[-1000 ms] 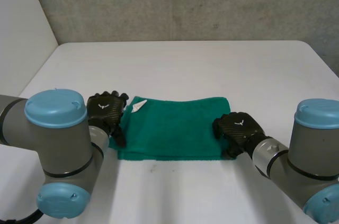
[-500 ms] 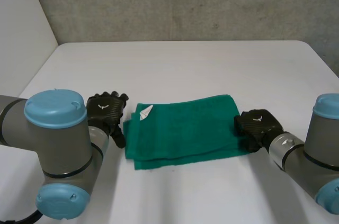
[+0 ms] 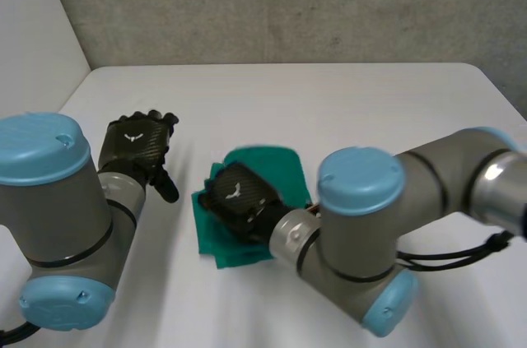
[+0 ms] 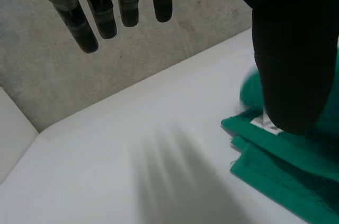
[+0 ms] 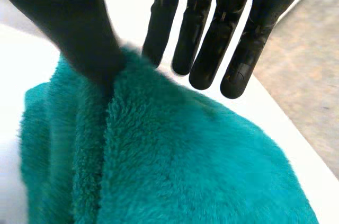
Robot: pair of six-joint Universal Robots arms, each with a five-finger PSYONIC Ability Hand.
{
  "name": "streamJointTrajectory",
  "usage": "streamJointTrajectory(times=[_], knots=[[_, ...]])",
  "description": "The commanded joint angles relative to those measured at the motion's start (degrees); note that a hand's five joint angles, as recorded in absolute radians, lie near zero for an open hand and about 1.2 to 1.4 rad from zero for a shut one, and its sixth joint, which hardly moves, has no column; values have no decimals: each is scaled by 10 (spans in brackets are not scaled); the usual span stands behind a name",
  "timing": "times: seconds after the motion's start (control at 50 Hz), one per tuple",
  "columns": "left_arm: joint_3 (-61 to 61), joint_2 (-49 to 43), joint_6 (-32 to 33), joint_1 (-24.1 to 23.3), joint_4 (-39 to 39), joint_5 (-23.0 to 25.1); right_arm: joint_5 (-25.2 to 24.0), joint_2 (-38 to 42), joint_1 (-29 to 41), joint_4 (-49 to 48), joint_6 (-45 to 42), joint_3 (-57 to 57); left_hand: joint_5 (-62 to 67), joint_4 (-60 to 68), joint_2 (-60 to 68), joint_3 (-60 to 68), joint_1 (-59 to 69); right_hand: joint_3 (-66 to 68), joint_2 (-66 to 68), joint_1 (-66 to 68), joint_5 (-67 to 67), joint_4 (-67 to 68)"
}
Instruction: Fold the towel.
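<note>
The green towel (image 3: 276, 165) lies bunched near the table's middle, its right part doubled over towards the left. My right hand (image 3: 239, 200) sits over the towel's left part, with the arm reaching across it. In the right wrist view its thumb (image 5: 79, 28) presses a raised fold of the towel (image 5: 175, 171) against straight fingers (image 5: 212, 33), pinching the cloth. My left hand (image 3: 136, 146) hangs open above the table, left of the towel and apart from it. In the left wrist view its fingers (image 4: 100, 12) are straight, and the towel's layered corner (image 4: 280, 166) with a white label (image 4: 262, 122) lies beside the thumb.
The white table (image 3: 329, 109) stretches bare behind and to the right of the towel. A grey wall (image 3: 288, 2) stands behind the table's far edge. My right arm's big joint (image 3: 358, 233) crosses the table's front middle.
My right hand swung from the towel's right edge across to its left part, dragging that edge over. The towel shrank into a bunch. My left hand rose and drew away leftwards.
</note>
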Motion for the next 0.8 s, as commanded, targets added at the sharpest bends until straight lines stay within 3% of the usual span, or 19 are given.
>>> streamJointTrajectory(times=[0.02,0.06,0.18,0.26,0.38,0.52,0.64,0.8], knots=[[9,-7,1,1,4,2,31,16,-1,21,18,-17,-25,-14,-13,-18,-13,-402,-399,-288,-397,-408],[20,-14,1,-1,6,2,47,-7,-3,22,43,-8,-25,-14,-13,-18,-13,-493,-490,-379,-488,-499],[61,-50,-17,-29,5,16,64,-82,-76,21,148,46,-22,-10,-9,-14,-9,-544,-540,-429,-538,-549],[102,-88,-50,-74,4,64,64,-113,-127,20,188,82,-16,-5,-4,-9,-4,-552,-549,-438,-547,-558],[161,-158,-64,-98,-2,106,64,-116,-180,26,202,90,-11,0,1,-4,1,-565,-561,-451,-559,-570],[221,-233,-63,-95,-51,94,61,-100,-177,33,198,75,0,12,13,8,13,-565,-561,-451,-559,-570],[205,-232,-62,-49,-69,52,50,-58,-170,65,200,23,2,13,14,9,14,-565,-561,-451,-559,-570],[150,-207,-58,-30,-103,39,40,2,-124,109,203,-55,0,12,13,8,13,-565,-561,-451,-559,-570]])
